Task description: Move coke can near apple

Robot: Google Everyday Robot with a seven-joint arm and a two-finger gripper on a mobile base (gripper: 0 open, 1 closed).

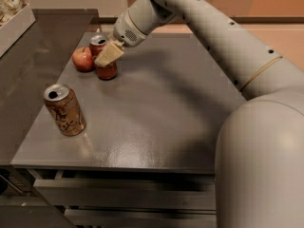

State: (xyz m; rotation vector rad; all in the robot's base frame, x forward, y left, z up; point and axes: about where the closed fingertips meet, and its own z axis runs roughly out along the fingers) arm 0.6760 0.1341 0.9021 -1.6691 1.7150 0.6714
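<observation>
Our arm (213, 37) stretches from the near right toward the far left, wrist (130, 28) angled downward, and our hand (108, 56) hangs low at the far left.

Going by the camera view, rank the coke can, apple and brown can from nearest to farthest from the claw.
1. Coke can, right at the claw, towards the back.
2. Apple, beside the coke can on its left.
3. Brown can, front left, standing alone.
</observation>
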